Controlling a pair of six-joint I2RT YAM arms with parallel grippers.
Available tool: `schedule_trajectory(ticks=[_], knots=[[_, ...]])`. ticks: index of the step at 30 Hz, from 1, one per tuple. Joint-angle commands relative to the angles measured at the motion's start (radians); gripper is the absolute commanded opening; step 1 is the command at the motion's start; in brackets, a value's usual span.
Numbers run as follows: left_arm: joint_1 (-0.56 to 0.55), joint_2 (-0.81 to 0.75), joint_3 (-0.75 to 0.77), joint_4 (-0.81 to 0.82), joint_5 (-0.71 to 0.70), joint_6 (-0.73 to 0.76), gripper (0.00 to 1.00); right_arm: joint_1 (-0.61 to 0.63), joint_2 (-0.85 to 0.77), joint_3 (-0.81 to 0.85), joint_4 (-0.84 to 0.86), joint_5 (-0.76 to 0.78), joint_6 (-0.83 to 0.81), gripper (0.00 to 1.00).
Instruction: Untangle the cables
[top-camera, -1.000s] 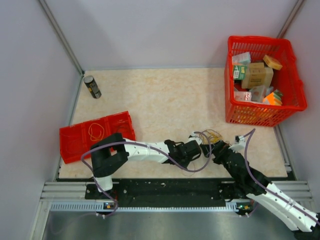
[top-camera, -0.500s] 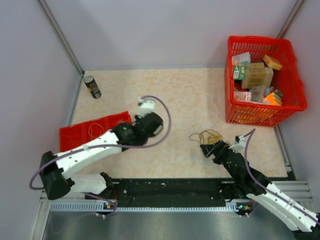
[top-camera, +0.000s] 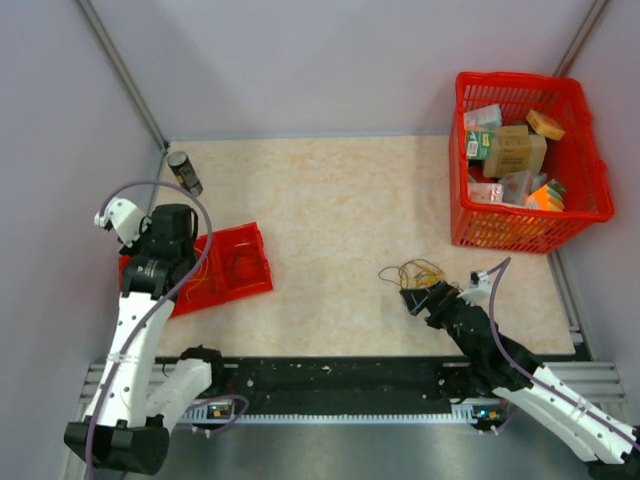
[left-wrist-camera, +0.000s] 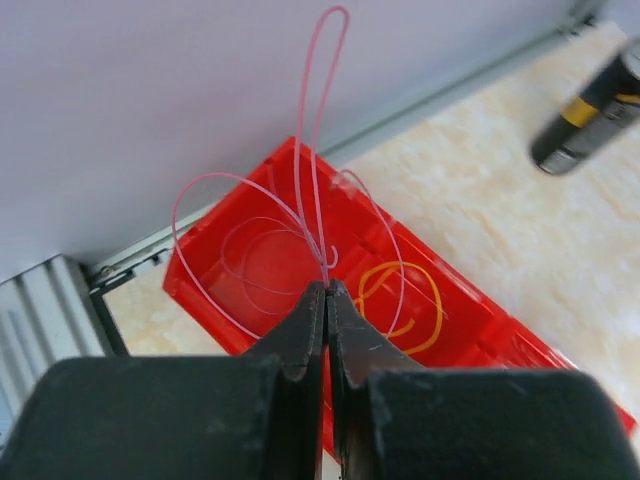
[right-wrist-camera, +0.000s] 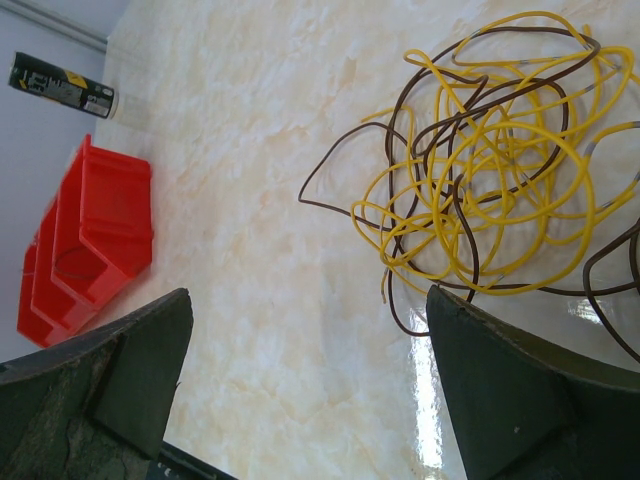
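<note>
The cables (top-camera: 421, 272) lie as a fist-sized tangle of thin yellow and dark brown wires (right-wrist-camera: 492, 196) on the table's right side. My right gripper (top-camera: 412, 298) rests just on the near side of them, open wide (right-wrist-camera: 308, 300), nothing between its fingers. My left gripper (top-camera: 180, 258) hangs over the red tray (top-camera: 235, 268) at the left. Its jaws are shut (left-wrist-camera: 326, 286) on a thin pink wire (left-wrist-camera: 298, 170) that loops upward above the tray. A loop of yellow-orange wire (left-wrist-camera: 408, 306) lies in the red tray (left-wrist-camera: 215, 290).
A dark can (top-camera: 184, 173) stands at the far left corner, close to the tray. A red basket (top-camera: 500, 238) full of boxes sits at the far right. Grey walls close in the table on the left, back and right.
My left arm has swung away from the tangle in the middle to the red tray at the left, its jaws staying shut on the pink wire. The right arm has stayed still.
</note>
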Motion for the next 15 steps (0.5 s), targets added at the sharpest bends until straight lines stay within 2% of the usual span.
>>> schedule_trajectory(ticks=[1, 3, 7, 10, 15], knots=[[0.113, 0.077, -0.002, -0.083, -0.111, -0.174, 0.00, -0.006, -0.104, -0.018, 0.026, -0.003, -0.007, 0.99], [0.189, 0.129, 0.004, -0.084, -0.097, -0.220, 0.00, -0.006, -0.104, -0.016, 0.027, -0.003, -0.010, 0.99], [0.245, 0.261, -0.008, -0.060, -0.144, -0.295, 0.00, -0.006, -0.103, -0.013, 0.027, -0.010, -0.017, 0.99], [0.346, 0.398, 0.041, -0.135, -0.066, -0.393, 0.00, -0.004, -0.103, -0.015, 0.026, -0.015, -0.019, 0.99], [0.438, 0.476, 0.010, -0.066, 0.039, -0.378, 0.00, -0.006, -0.103, -0.013, 0.027, -0.015, -0.020, 0.99]])
